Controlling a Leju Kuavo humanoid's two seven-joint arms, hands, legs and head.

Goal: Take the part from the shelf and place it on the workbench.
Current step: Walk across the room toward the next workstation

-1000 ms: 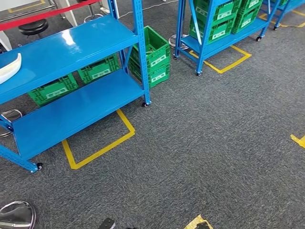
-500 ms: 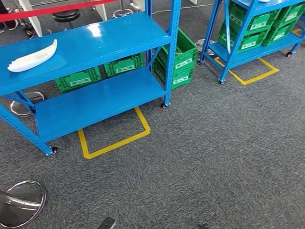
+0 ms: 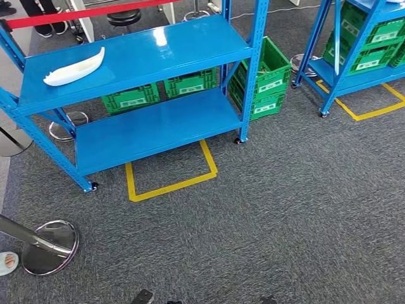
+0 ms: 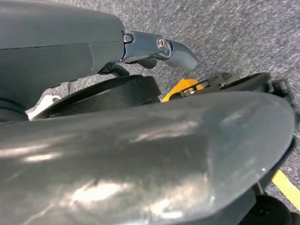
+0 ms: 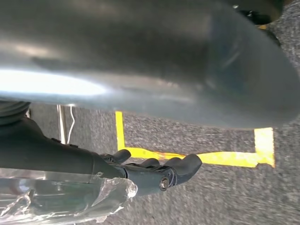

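White part (image 3: 74, 67) on blue shelf (image 3: 143, 47), left hand (image 4: 155, 47) & right hand (image 5: 155, 171) empty, fingers loosely extended

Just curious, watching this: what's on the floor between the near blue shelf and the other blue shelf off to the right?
In the head view, green crates stand stacked beside the near shelf; past them a round chrome base stands on the grey carpet before the second shelf.

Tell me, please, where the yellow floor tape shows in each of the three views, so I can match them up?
Head view: yellow tape outlines a square on the carpet below the shelf, beside the crates.
Left wrist view: a yellow patch and strip past the robot's dark body.
Right wrist view: a tape corner beyond the right robot hand.
Shared landmark: the grey carpet.
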